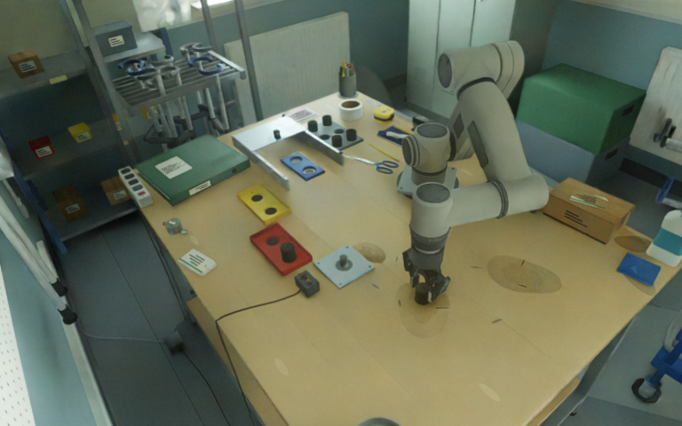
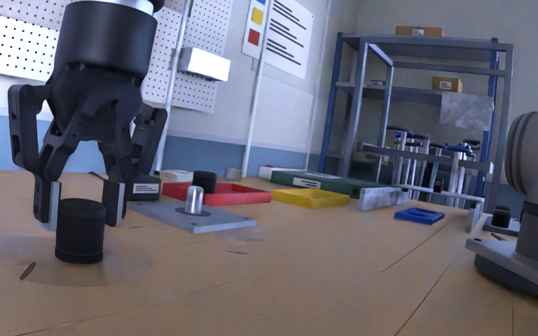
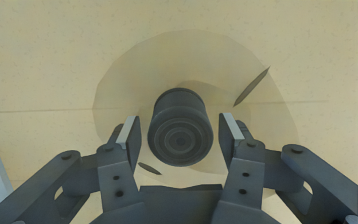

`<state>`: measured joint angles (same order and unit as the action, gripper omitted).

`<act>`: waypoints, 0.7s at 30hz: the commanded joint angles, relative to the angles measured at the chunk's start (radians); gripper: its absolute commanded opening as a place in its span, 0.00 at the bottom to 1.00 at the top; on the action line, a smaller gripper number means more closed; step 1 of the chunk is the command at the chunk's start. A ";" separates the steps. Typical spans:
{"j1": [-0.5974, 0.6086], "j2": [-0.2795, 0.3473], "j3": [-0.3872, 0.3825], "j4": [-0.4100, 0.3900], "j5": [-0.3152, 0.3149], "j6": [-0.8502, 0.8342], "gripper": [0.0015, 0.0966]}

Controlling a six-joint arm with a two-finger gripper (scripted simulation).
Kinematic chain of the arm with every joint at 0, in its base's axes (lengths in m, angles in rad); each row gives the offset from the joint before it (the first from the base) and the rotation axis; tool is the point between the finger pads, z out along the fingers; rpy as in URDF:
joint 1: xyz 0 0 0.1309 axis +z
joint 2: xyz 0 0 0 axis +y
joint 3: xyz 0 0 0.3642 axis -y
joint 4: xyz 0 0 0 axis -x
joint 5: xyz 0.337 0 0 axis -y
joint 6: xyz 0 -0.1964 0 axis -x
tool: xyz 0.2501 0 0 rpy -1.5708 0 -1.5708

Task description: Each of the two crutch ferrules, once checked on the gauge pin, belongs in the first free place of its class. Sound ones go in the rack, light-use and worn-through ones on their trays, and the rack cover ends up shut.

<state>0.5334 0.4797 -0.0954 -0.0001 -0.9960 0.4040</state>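
A black crutch ferrule (image 1: 423, 293) (image 2: 80, 230) (image 3: 180, 134) stands upright on the bench top near its middle, and my open gripper (image 1: 427, 287) (image 2: 77, 210) (image 3: 180, 130) is lowered around its upper part, holding nothing. A second ferrule (image 1: 287, 252) (image 2: 204, 181) stands on the red tray (image 1: 280, 248) (image 2: 216, 192). The gauge pin (image 1: 344, 261) (image 2: 194, 199) rises from a grey plate to the right of me. The yellow tray (image 1: 263, 202) (image 2: 309, 197) and blue rack (image 1: 302, 166) (image 2: 419, 215) lie further back. The rack (image 1: 332, 134) is empty, and its cover (image 1: 269, 136) is slid open.
A small button box (image 1: 307, 283) (image 2: 144, 188) sits by the gauge plate, its cable running off the bench's front edge. A green binder (image 1: 192, 168), scissors (image 1: 378, 164), a cardboard box (image 1: 587, 209) and the arm's base (image 1: 426, 182) stand around the bench.
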 commanded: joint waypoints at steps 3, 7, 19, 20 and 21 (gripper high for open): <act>0.000 -0.001 0.001 0.001 0.000 0.000 0.62; 0.000 -0.001 0.001 0.001 0.000 0.000 0.62; 0.000 -0.001 0.001 0.001 0.001 0.000 0.47; 0.000 -0.001 0.001 0.001 0.001 0.000 0.45; 0.000 -0.001 0.001 0.001 0.001 0.000 0.43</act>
<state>0.5336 0.4793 -0.0949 0.0002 -0.9956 0.4040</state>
